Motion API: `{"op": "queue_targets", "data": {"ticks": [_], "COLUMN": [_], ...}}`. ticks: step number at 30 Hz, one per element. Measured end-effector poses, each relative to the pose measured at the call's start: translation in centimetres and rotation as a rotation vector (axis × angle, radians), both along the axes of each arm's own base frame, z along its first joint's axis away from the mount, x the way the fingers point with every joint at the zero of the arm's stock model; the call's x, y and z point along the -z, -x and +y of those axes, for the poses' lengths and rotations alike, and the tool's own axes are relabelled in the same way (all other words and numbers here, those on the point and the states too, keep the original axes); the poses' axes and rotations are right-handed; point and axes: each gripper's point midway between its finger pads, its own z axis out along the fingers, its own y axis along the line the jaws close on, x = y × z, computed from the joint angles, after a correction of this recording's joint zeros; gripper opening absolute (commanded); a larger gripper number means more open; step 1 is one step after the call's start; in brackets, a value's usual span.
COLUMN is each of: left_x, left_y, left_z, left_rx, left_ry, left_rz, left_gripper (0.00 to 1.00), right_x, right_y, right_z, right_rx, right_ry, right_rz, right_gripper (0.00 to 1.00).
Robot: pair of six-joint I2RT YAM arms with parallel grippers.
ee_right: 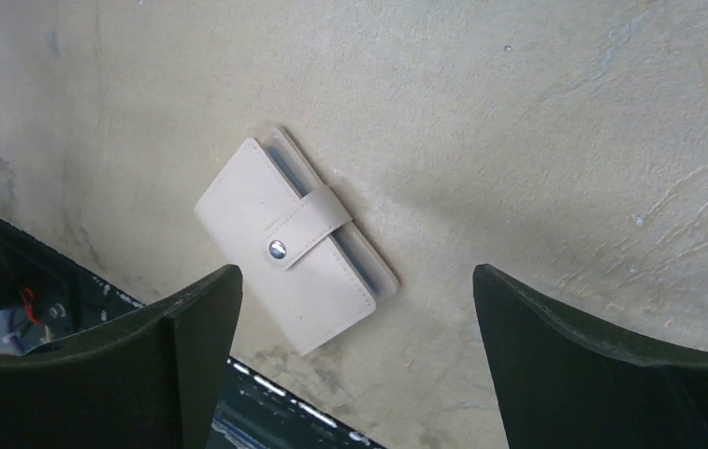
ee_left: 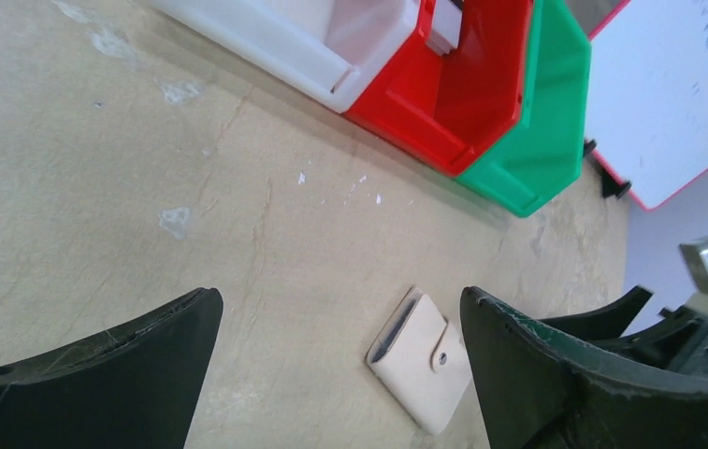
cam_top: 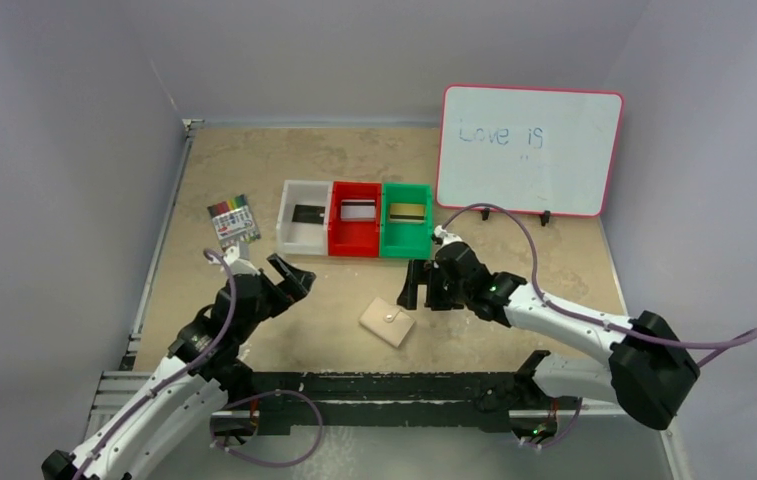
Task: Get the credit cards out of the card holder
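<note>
The card holder (cam_top: pixel 387 323) lies closed on the table between the two arms, beige, its snap tab fastened. It also shows in the left wrist view (ee_left: pixel 420 360) and in the right wrist view (ee_right: pixel 284 245). The credit cards lie in the bins behind it: a black card (cam_top: pixel 308 213) in the white bin, a silver-grey card (cam_top: pixel 357 210) in the red bin, a gold card (cam_top: pixel 407 211) in the green bin. My left gripper (cam_top: pixel 289 275) (ee_left: pixel 340 309) hovers open to the left of the holder. To the holder's upper right, my right gripper (cam_top: pixel 416 283) (ee_right: pixel 357 281) is open and holds nothing.
The white bin (cam_top: pixel 286 232), red bin (cam_top: pixel 354 245) and green bin (cam_top: pixel 404 247) stand side by side at mid-table. A whiteboard (cam_top: pixel 529 150) leans at the back right. A pack of coloured markers (cam_top: pixel 232 220) lies at the left. The black rail (cam_top: pixel 384 385) runs along the near edge.
</note>
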Motion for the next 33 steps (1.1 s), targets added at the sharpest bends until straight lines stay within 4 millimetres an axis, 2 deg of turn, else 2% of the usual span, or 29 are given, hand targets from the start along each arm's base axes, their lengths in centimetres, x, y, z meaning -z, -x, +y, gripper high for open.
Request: {"op": "queue_targets", "data": {"ticks": [2, 6, 9, 12, 14, 16, 19, 24, 27, 33], "left_x": [-0.8, -1.3, 0.1, 3.2, 5.4, 6.8, 6.5, 6.2, 7.8, 8.2], "left_y": [0.0, 0.1, 0.5, 1.4, 2.5, 3.5, 4.2, 5.1, 5.9, 6.0], "left_z": [0.7, 0.6, -0.8, -2.6, -3.4, -4.1, -5.6, -7.9, -8.3, -10.2], "left_rx": [-0.041, -0.052, -0.006, 0.069, 0.110, 0.140, 0.195, 0.262, 0.272, 0.282], "left_ry": [0.008, 0.047, 0.080, 0.111, 0.123, 0.130, 0.161, 0.168, 0.104, 0.037], "left_rz": [-0.011, -0.012, 0.050, 0.147, 0.222, 0.272, 0.264, 0.245, 0.279, 0.269], "left_gripper": [1.00, 1.00, 0.95, 0.90, 0.87, 0.85, 0.79, 0.67, 0.65, 0.56], "right_x": [0.7, 0.6, 1.1, 2.8, 3.9, 4.0, 4.0, 4.4, 4.4, 4.4], "right_y": [-0.1, -0.1, -0.2, 0.3, 0.9, 1.4, 3.1, 5.3, 4.9, 3.8], "right_z": [0.0, 1.2, 2.2, 2.9, 3.3, 4.4, 6.1, 7.2, 7.1, 6.4], "right_rx": [-0.013, -0.063, -0.108, -0.147, -0.168, -0.192, -0.236, -0.239, -0.187, -0.111], "right_ry": [0.005, -0.040, -0.045, -0.024, -0.007, -0.010, -0.003, 0.032, 0.082, 0.171], "right_rz": [-0.008, -0.036, -0.046, -0.010, 0.015, 0.013, 0.011, 0.020, 0.010, -0.022], "right_gripper": [0.85, 0.80, 0.72, 0.67, 0.65, 0.65, 0.61, 0.61, 0.63, 0.61]}}
